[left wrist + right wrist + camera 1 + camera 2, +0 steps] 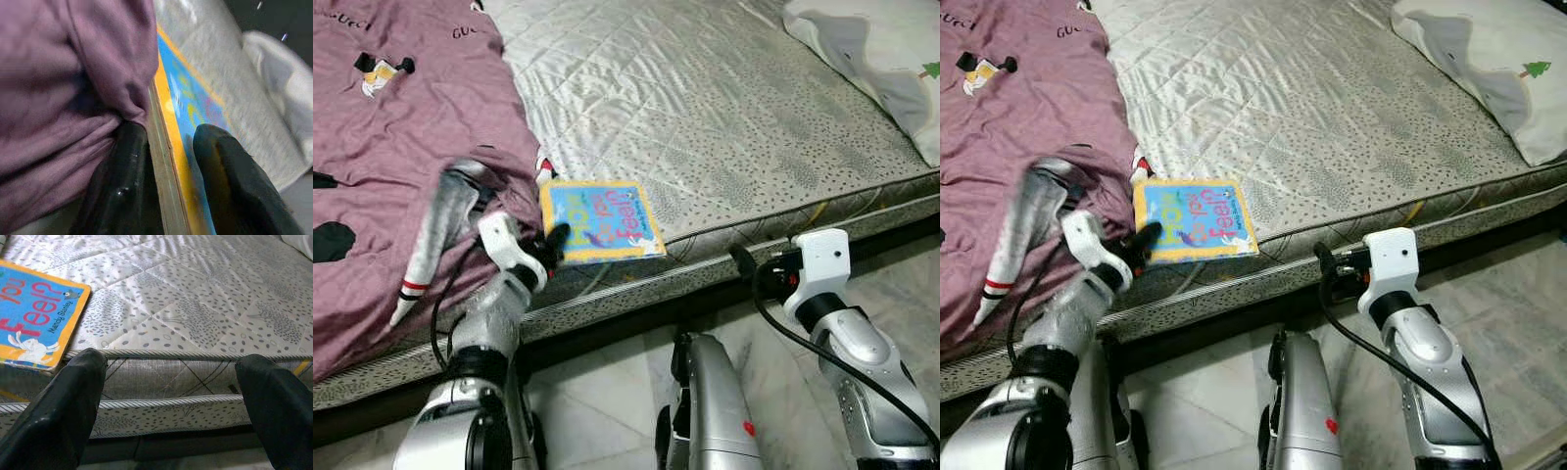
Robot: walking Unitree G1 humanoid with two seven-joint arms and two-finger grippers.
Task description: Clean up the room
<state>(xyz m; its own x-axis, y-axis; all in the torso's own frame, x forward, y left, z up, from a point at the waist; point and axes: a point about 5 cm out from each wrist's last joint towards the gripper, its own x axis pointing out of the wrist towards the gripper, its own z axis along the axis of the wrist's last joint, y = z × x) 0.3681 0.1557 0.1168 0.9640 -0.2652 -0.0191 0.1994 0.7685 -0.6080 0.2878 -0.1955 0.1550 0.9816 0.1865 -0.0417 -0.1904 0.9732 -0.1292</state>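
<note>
Nearest the camera: my own silver arms, above the pale marble floor (607, 401) at the bed's edge.
Left pincer (552, 245): spread, straddling the near left edge of the board book; in the left wrist view one finger (122, 186) lies under the maroon fabric side and the other rests over the blue cover, not yet pressed together.
Board book (600, 219): blue and yellow, lying flat on the quilted mattress (724, 108) near its front edge, touching the maroon duvet (401, 137).
Right pincer (171, 396): spread wide and holding nothing, level with the mattress side, well right of the book.
Grey underside of the duvet: folded over just beside my left wrist.
Pillow (891, 49): at the far right corner.
Step in hand: I judge I am about to grasp the book.
Next move: squeeze on the book's edge without catching the duvet, then lift.
</note>
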